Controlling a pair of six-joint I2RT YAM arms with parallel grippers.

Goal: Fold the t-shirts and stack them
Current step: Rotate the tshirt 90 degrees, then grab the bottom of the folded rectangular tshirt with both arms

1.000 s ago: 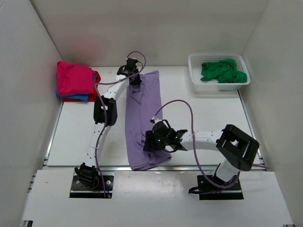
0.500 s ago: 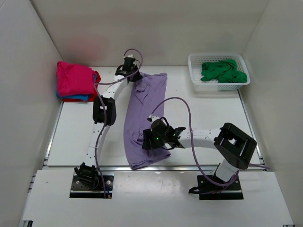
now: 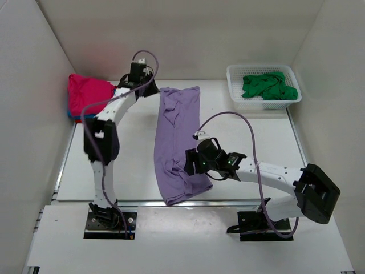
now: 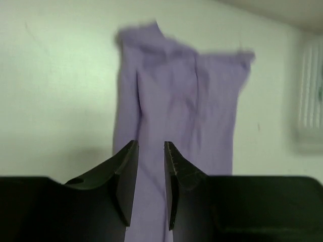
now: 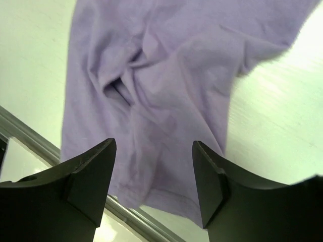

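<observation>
Lilac t-shirt lies as a long strip on the worktop, apparently staged for a crosswise fold. Left gripper: narrow gap, empty, near far end, clear of cloth. Right gripper: spread wide, empty, over near hem, likely its pinch point.

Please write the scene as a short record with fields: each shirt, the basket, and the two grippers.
lilac shirt: lies lengthwise in the middle of the table, wrinkled
folded stack: far left, pink on top
green shirt: crumpled inside the white basket, far right
left gripper: apart from the cloth, narrow gap, empty
right gripper: open wide, over the lilac shirt's near end
</observation>
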